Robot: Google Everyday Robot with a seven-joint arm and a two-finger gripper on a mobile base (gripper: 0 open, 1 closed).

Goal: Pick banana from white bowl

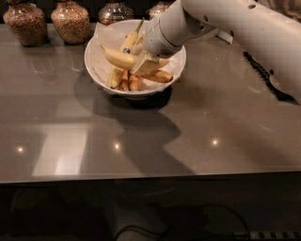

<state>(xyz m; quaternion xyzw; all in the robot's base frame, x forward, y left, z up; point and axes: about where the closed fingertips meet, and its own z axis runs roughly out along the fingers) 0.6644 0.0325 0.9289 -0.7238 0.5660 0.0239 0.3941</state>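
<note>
Banana (117, 57), bright yellow, smoothly curved, hand (145, 63) clamped on its middle, in white bowl (88, 63).

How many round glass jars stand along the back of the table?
4, along the back edge: far-left jar, next jar, third jar behind the large white bowl, fourth jar partly hidden by the arm. The gripper is in the bowl, at the yellow banana.

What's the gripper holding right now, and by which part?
Cannot be told. The gripper sits in the white bowl against the banana, just right of its middle, but no firm hold shows.
</note>
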